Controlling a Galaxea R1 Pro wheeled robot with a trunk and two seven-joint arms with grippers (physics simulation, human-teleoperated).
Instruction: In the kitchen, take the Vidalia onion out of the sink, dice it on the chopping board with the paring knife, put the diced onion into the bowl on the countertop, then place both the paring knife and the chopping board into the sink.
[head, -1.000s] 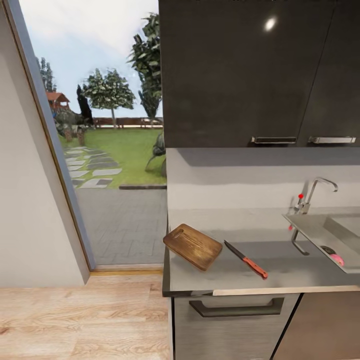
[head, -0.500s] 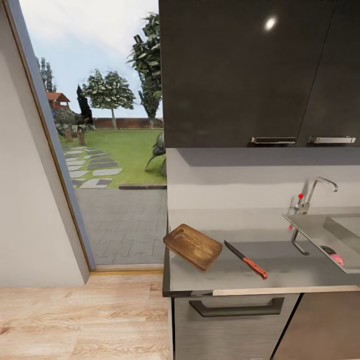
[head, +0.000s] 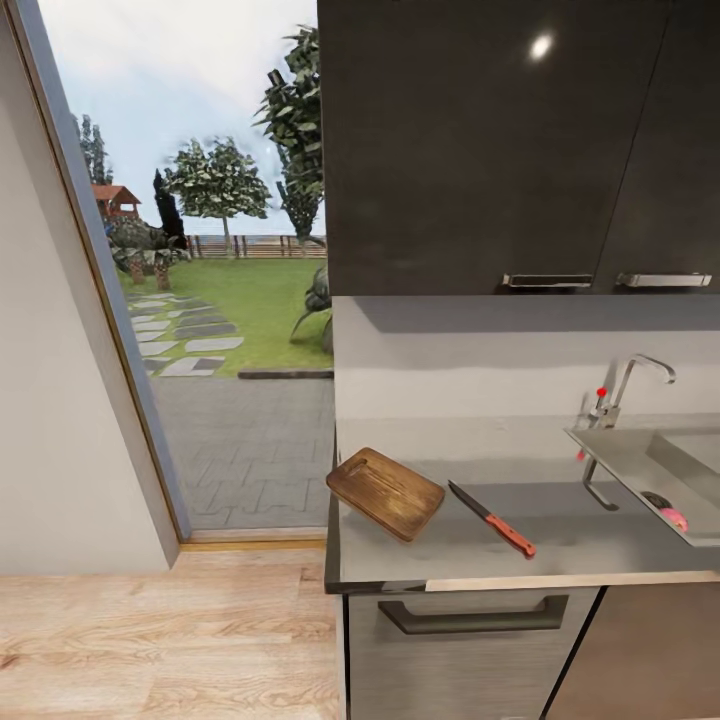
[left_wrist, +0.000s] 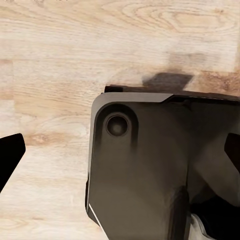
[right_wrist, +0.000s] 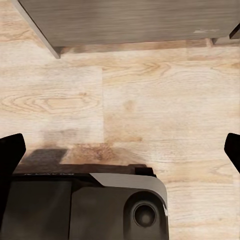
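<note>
Grey surface (head: 560, 545) at lower right carries the light, stiff paring knife (head: 492, 520), best held by its red handle; both jaws look spread.

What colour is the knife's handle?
Red-orange. The paring knife lies on the countertop, and the head view shows its handle best.

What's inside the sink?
In the sink a pinkish round thing sits beside the dark drain, probably the onion. The rest of the basin runs past the picture's edge, unseen.

light wood floor (head: 150, 640), dark glossy wall cabinets (head: 500, 140), tall window (head: 215, 300) onto sunny garden, grey backsplash (head: 470, 370)
</note>
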